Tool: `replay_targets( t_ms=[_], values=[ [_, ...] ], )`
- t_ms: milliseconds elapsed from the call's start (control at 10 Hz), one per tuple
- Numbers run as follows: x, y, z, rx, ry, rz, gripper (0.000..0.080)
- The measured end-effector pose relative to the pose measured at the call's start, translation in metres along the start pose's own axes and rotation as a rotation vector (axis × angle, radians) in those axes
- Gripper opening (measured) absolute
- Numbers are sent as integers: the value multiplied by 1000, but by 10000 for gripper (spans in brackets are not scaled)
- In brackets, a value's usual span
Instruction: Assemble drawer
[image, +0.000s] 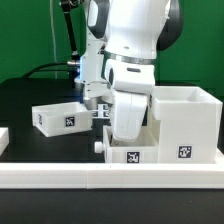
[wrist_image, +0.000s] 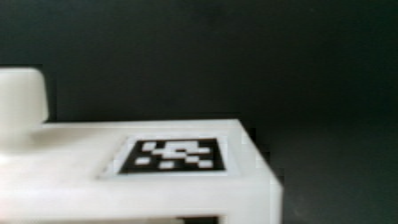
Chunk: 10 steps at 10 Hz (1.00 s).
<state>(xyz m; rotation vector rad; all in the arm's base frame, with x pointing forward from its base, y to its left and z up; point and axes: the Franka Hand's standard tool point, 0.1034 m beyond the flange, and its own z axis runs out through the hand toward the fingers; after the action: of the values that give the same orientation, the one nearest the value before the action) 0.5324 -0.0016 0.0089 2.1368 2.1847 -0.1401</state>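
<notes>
- Nearest, a long low white rail (image: 60, 178) runs along the table's front edge.
- Just behind it lies a low white plastic knobbed tray (image: 133, 155), close beside the tall white cube-like plastic housing (image: 185, 122) on the exterior view's right.
- The gripper (image: 98, 108) reaches down into that tray. Its fingers are hidden in both views, so I cannot tell whether they are spread or pressed together.
- The wrist view shows a tagged white wall (wrist_image: 178, 160) and a knob at the left edge. It is the knobbed tray beside the housing.
- Farther back, a second low white tray (image: 58, 117) sits well apart.
- The step looks like pushing the knobbed tray into the housing. The next move likely calls for pushing the tray farther right into the housing.
</notes>
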Motion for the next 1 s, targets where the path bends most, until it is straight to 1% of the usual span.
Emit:
replay_targets(
  t_ms=[500, 700, 1000],
  values=[
    [0, 0, 0, 2, 0, 4, 42],
    [8, 1, -1, -1, 4, -2, 42],
    [7, 1, -1, 0, 3, -8, 42]
  ],
)
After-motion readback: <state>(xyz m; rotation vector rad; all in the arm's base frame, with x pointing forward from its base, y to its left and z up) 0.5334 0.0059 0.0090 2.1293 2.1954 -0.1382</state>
